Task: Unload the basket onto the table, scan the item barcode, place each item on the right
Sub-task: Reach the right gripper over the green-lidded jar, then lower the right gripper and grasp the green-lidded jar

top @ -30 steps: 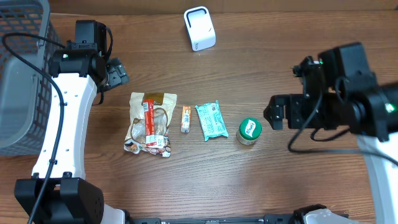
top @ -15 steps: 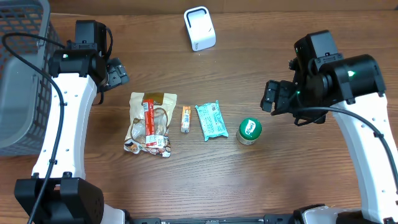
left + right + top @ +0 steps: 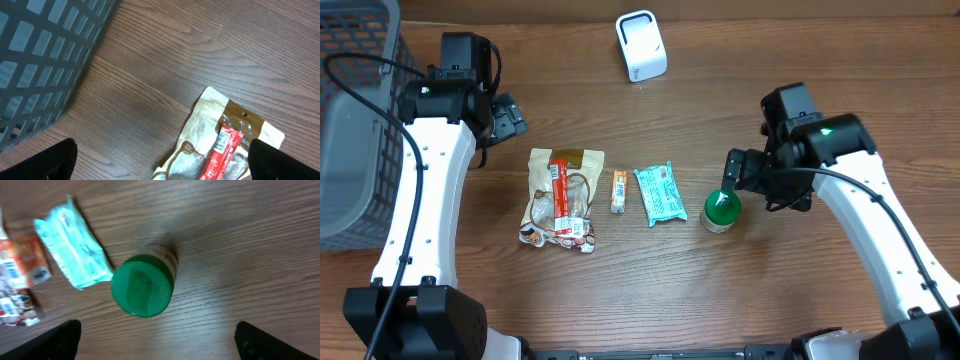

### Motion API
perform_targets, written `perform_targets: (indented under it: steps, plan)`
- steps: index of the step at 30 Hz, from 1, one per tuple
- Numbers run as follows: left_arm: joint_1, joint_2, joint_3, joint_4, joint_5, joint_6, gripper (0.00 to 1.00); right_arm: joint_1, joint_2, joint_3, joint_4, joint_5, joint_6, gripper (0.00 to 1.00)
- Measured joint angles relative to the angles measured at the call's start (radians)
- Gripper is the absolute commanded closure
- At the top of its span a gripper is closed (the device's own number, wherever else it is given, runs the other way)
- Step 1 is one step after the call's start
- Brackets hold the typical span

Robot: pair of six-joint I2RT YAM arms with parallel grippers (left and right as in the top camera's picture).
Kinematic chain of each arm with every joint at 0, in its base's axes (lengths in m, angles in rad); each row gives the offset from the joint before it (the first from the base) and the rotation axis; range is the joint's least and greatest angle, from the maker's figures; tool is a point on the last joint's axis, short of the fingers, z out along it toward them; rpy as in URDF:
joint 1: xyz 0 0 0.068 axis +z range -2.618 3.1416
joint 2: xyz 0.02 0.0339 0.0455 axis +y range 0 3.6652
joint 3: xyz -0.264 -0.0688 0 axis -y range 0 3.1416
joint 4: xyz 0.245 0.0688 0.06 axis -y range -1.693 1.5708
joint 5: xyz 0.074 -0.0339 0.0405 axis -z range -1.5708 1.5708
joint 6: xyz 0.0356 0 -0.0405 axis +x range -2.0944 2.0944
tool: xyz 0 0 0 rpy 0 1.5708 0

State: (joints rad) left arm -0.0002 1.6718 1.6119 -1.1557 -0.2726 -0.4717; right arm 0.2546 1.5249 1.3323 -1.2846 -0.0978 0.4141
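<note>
Lowering the right arm over the last second, carrying the wide-open right fingers (image 3: 55, 342) from higher up to just above the small round jar with the green lid (image 3: 142, 286). Framing that jar just ahead of and between the two empty fingertips in the wrist view, standing upright on the brown wooden table (image 3: 240, 240), untouched. Keeping the left fingers (image 3: 45, 162) spread and empty, hovering unmoved near the tan foil pouch with the red label (image 3: 225, 145). Probably lining up for a descent and grasp of the jar, judged to be the item for scanning. Leaving the white boxy barcode scanner (image 3: 641, 46) well beyond the right fingers, awaiting a barcode not yet showing.
</note>
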Motion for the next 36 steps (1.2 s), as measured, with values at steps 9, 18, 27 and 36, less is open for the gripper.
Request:
perform_targets:
  steps: [9, 18, 27, 36]
  plan:
    - [0.000, 0.000, 0.000, 0.000, 0.000, 0.000, 0.00, 0.070, 0.129, -0.024, 0.091, -0.001, -0.010, 0.00]
    - [0.000, 0.000, 0.000, 0.000, 0.000, 0.000, 0.00, 0.139, 0.280, -0.024, 0.110, 0.010, -0.018, 0.00]
    - [0.000, 0.000, 0.000, 0.000, 0.000, 0.000, 0.00, 0.152, 0.301, -0.057, 0.117, 0.026, -0.019, 0.00]
    - [0.000, 0.000, 0.000, 0.000, 0.000, 0.000, 0.00, 0.152, 0.301, -0.108, 0.194, 0.039, -0.022, 0.07]
